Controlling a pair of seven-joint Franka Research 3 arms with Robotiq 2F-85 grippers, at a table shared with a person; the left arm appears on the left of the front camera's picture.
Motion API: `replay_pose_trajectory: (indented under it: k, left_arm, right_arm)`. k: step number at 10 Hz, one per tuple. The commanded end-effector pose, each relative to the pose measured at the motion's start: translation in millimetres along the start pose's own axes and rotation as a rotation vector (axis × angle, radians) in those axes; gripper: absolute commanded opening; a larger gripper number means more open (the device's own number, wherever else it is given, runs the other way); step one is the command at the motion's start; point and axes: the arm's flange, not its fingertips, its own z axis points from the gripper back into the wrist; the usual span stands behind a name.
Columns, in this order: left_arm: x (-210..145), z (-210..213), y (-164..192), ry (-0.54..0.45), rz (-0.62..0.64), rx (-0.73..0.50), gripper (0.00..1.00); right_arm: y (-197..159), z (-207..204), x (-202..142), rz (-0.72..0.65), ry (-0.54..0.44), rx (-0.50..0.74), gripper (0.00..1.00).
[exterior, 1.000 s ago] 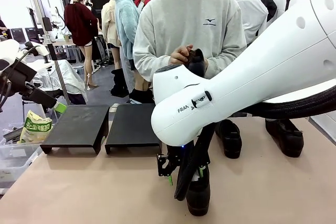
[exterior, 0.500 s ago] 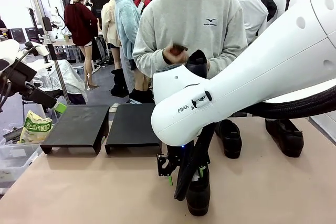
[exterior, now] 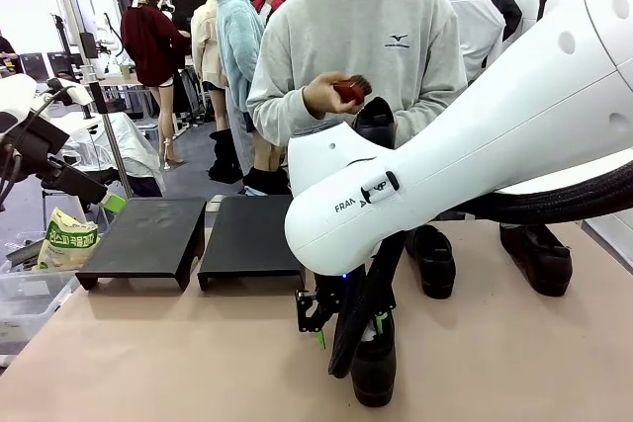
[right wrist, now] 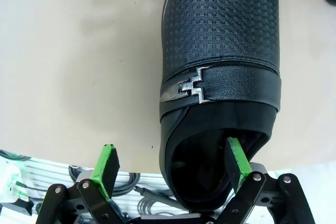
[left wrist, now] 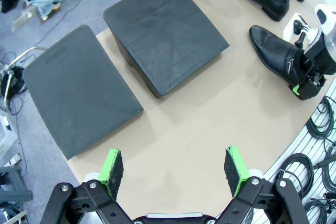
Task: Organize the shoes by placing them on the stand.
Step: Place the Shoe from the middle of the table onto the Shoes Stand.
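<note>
A black shoe [right wrist: 220, 51] with a silver buckle lies near the table's front edge, also seen as the shoe [exterior: 374, 368]. My right gripper [right wrist: 171, 161] stands open over its heel: one green pad is inside the opening, the other outside its side wall. Two more shoes [exterior: 430, 259] [exterior: 539, 254] rest at the far right. The person holds another shoe [exterior: 374, 121] and a reddish brush [exterior: 348, 91]. Two black sloped stands [exterior: 148, 236] [exterior: 247, 234] sit at the left with bare tops. My left gripper [left wrist: 173, 165] hangs open above the table's left edge.
In the left wrist view the stands [left wrist: 76, 90] [left wrist: 165, 32] lie ahead, with the right gripper [left wrist: 310, 77] at a shoe [left wrist: 275, 51] on the right. Cables [left wrist: 315, 156] hang off the table edge. A clear bin [exterior: 25, 294] with a bag sits at the left.
The person's hand has risen off the held shoe, lifting the brush to chest height. Neither arm has moved, and both grippers keep the same opening.
</note>
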Motion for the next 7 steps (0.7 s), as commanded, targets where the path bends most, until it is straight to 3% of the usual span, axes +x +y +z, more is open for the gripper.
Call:
replay_pose_trajectory:
  k: [1,3,5,7]
  left_arm:
    - [0,0,1,0.000,-0.005,0.000,1.00]
    - [0,0,1,0.000,-0.005,0.000,1.00]
    - [0,0,1,0.000,-0.005,0.000,1.00]
    - [0,0,1,0.000,-0.005,0.000,1.00]
  right_arm:
    - [1,-1,-1,-0.011,-0.005,-0.008,1.00]
    - [0,0,0,0.000,0.000,0.000,1.00]
    - [9,60,-31,0.035,-0.147,-0.057,1.00]
    - [-15,104,-48,0.046,-0.264,-0.028,1.00]
